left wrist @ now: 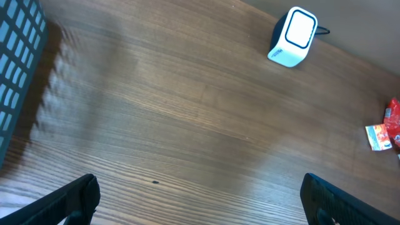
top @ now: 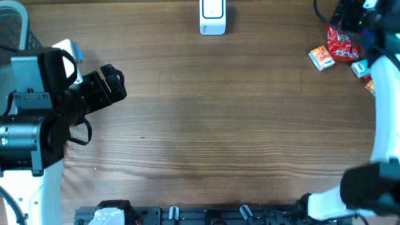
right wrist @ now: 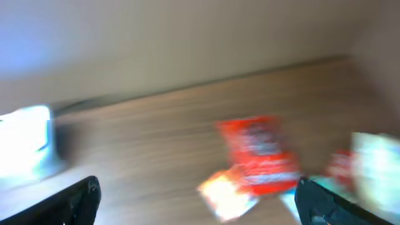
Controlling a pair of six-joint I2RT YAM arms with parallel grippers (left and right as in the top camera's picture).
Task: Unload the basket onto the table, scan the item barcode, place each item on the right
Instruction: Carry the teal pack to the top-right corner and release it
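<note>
While both arms hang over the wooden table (top: 237,125), the left gripper (top: 114,83) gapes empty at the left side and the right gripper (right wrist: 195,190) gapes empty far right. The white scanner (top: 212,17) stands at the far edge. The red packet (top: 342,42) lies near the right gripper, with the orange box (top: 321,58) just beside it.

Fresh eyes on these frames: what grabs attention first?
The red snack packet is the loudest colour, lying among small packs at the table's far right corner, beside the right arm. Next comes the white scanner, standing alone at the middle of the far edge. A wide stretch of wooden table separates both from the left arm.
</note>
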